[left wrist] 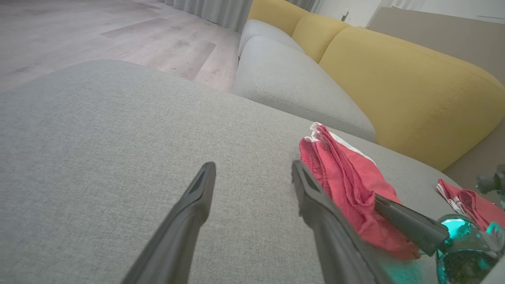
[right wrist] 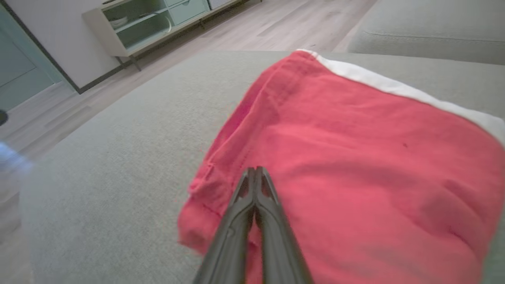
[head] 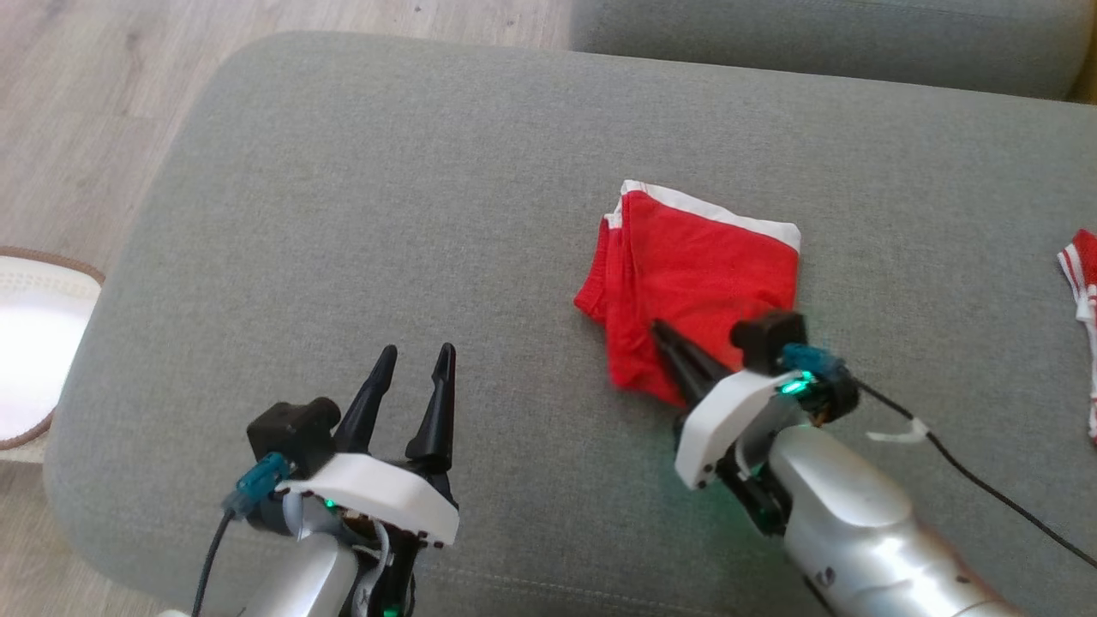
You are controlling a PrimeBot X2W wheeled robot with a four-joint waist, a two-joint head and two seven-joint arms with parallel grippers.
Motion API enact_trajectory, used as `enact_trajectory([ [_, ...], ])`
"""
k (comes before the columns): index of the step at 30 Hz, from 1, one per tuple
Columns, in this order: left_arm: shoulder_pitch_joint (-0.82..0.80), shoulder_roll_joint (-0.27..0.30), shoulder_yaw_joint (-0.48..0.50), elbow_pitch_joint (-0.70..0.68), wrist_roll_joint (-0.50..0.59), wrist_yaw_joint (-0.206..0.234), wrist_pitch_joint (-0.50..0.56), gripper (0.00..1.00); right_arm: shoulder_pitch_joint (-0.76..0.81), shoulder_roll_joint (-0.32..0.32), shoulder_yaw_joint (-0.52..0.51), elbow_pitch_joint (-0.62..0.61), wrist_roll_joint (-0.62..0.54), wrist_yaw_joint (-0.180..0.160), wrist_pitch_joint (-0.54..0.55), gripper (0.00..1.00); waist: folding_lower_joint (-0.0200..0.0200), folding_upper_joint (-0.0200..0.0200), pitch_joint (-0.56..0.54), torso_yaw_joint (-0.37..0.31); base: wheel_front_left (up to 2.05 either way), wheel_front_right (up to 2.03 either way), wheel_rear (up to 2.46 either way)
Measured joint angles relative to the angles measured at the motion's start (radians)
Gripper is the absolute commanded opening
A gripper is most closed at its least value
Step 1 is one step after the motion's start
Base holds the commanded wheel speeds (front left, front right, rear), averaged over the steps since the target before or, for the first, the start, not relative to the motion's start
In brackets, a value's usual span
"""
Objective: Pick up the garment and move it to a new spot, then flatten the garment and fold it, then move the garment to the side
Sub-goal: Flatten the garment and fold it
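Note:
The garment [head: 694,274] is a folded pair of red shorts with a white waistband, lying right of centre on the grey cushion [head: 386,214]. My right gripper [head: 658,326] is shut, its two fingers pressed together over the garment's near-left part. In the right wrist view its tips [right wrist: 255,169] lie on the red garment [right wrist: 355,157] with no fabric visibly pinched. My left gripper [head: 417,351] stands open above bare cushion to the garment's left. The left wrist view shows the left gripper [left wrist: 252,167] apart from the garment [left wrist: 351,181], with the right gripper's finger [left wrist: 406,223] on the cloth.
A second red and white cloth [head: 1082,283] lies at the cushion's right edge. A white round basket [head: 34,343] sits on the wooden floor at the left. A black cable [head: 986,488] trails from my right wrist. Yellow backrests [left wrist: 394,79] stand beyond the cushion.

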Motion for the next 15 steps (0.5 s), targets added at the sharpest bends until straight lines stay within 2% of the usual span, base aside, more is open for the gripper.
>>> enact_trajectory([
  [8,-0.002,0.0,0.002,0.001,0.0,0.0,0.0,1.0,0.0,0.003,0.15,-0.059,0.057,0.0,0.054,0.0,0.0,0.0,0.004,0.011,0.0,0.0,0.0],
  [12,-0.002,-0.001,0.004,0.004,0.0,0.0,0.0,1.0,0.0,0.003,0.178,-0.061,0.08,0.0,0.051,0.0,0.0,0.0,0.004,0.01,0.0,0.0,0.0],
  [15,-0.002,-0.001,0.014,0.006,0.0,0.0,0.0,1.0,-0.009,0.003,0.177,-0.076,0.088,0.0,0.003,0.0,0.0,0.0,0.0,-0.004,0.0,0.0,0.0],
])
